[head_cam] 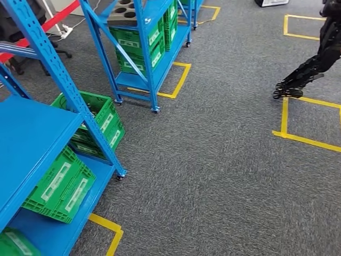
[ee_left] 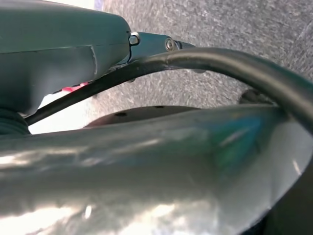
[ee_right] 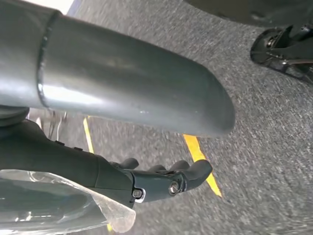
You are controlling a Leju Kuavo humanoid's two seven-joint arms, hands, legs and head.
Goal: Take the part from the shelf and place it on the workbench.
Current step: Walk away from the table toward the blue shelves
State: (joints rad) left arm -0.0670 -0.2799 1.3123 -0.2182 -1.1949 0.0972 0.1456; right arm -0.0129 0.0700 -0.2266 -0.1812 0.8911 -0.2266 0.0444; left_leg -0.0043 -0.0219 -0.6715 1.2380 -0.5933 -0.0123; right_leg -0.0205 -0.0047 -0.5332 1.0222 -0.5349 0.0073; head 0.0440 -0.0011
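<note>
Broadly, a grey carpeted floor [head_cam: 225,160] is shown, marked with squares of yellow tape [head_cam: 305,140]. A blue shelf [head_cam: 28,133] stands at the left of the head view, and a second blue shelf [head_cam: 149,53] stands farther off. On the lower boards of the near shelf, green crates [head_cam: 60,186] are seen tilted, with their white-labelled sides turned outward; their contents are hidden. More green crates [head_cam: 138,45] are stacked in the far shelf, and their contents likewise cannot be told. A grey tray [head_cam: 122,13] with round holes lies on an upper board of the far shelf, and the holes look empty. In the left wrist view, the left hand [ee_left: 66,54] lies against a glossy surface [ee_left: 147,171]; whether it is gripped cannot be told. The right hand [ee_right: 155,178] has its dark fingers lying close together, slightly curled, beside a clear plastic film [ee_right: 55,205]; a grip cannot be confirmed. The part cannot be identified with certainty.
</note>
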